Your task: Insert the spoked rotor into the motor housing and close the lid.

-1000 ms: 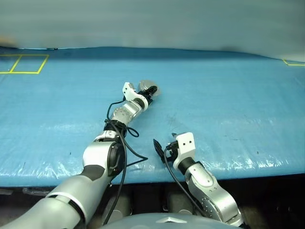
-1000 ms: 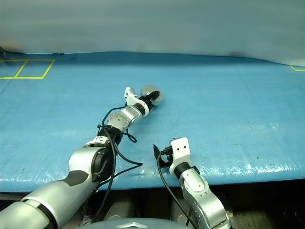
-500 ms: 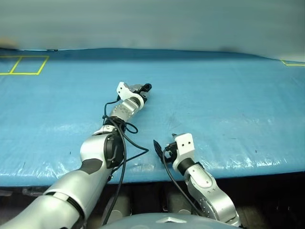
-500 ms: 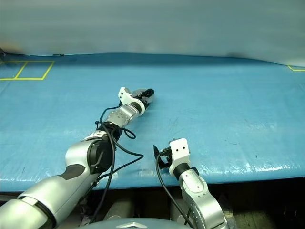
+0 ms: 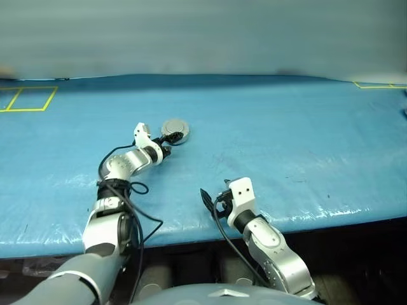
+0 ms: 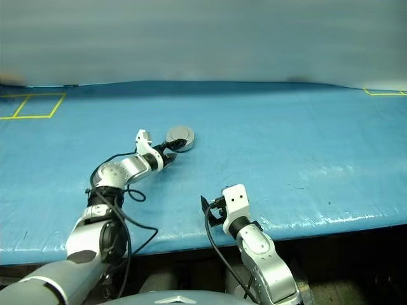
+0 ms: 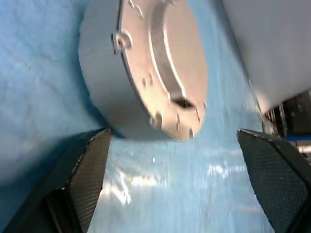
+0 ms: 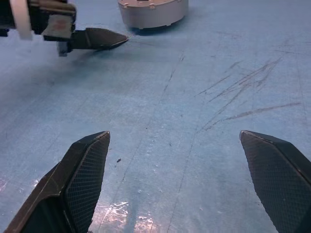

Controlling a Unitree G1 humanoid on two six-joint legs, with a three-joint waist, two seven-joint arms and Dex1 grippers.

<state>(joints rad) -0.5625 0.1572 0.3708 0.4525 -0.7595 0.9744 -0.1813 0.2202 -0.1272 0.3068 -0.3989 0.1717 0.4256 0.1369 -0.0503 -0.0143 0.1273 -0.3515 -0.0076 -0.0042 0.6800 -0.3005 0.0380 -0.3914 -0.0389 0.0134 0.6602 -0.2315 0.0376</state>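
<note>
The short round silver metal motor housing [image 5: 174, 131] is sitting on the blue plastic-covered table [image 5: 305, 146] with its smooth silver-grey disc lid [image 7: 165, 68] lying flat on top, so the job is looking finished, with the spoked rotor presumably sealed inside. The left gripper [image 5: 170, 141] is hovering just beside it, fingers spread wide and empty. The right gripper [image 8: 180, 187] is waiting near the table's front edge, equally wide and empty, while yellow tape lines [image 5: 25, 98] are marking the far corners before a plain grey wall [image 5: 203, 32].
</note>
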